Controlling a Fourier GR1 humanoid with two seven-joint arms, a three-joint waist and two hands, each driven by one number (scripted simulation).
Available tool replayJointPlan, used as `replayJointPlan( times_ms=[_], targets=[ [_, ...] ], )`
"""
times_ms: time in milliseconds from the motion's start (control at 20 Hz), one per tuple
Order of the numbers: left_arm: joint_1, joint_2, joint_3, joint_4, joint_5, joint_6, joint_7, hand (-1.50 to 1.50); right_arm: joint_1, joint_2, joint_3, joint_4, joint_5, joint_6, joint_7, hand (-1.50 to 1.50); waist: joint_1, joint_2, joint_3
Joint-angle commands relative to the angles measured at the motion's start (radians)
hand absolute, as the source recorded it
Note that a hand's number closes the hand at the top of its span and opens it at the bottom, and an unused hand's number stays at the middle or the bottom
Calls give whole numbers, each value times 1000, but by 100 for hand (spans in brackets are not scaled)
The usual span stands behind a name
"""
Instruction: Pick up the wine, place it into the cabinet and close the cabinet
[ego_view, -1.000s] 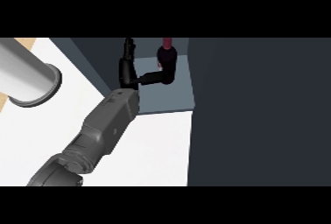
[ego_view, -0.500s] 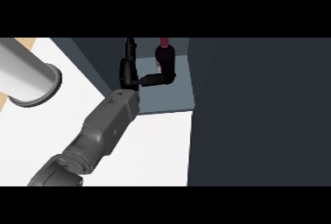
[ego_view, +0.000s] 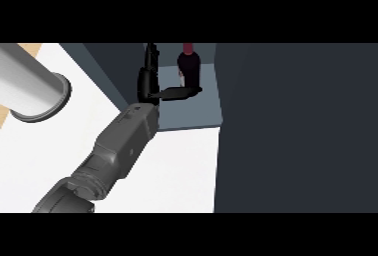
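Note:
The wine bottle (ego_view: 189, 64) is dark with a red top and stands upright on the grey floor of the cabinet (ego_view: 193, 112), near the back. My left hand (ego_view: 150, 82) is inside the cabinet just left of the bottle. Its fingers (ego_view: 150, 60) point straight toward the back, and its thumb (ego_view: 179, 92) sticks out to the right across the bottle's foot. The hand is open and not curled round the bottle. I cannot tell whether the thumb touches the bottle. My right hand does not show.
The open dark cabinet door (ego_view: 295, 130) fills the right half of the view. A large grey cylinder (ego_view: 29, 90) lies on the white counter (ego_view: 177, 170) at the left. The cabinet's dark left wall (ego_view: 111, 70) runs beside my forearm.
Almost nothing differs: the bottle stands in the same place and my left hand stays beside it, its thumb a touch lower.

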Motion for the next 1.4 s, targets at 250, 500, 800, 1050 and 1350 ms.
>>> replayJointPlan(
  times_ms=[250,500,800,1050,1350],
  targets=[
    [60,1,-18,-26,100,-60,-27,-150,-14,10,28,-35,-10,-16,24,-150,1,-9,0],
    [124,1,-89,-63,150,-102,-22,-150,-82,7,41,-50,10,-69,100,-150,15,-15,0],
    [215,1,-267,-258,272,-22,32,-150,30,13,51,-41,37,-53,-2,-150,29,-24,1],
    [367,1,-490,-488,370,99,50,-150,68,-32,-15,-116,-35,-23,44,-150,41,-24,1],
    [500,1,-683,-789,370,336,94,-150,39,-25,-25,-114,-7,-60,56,-150,73,-28,1]
  ],
)
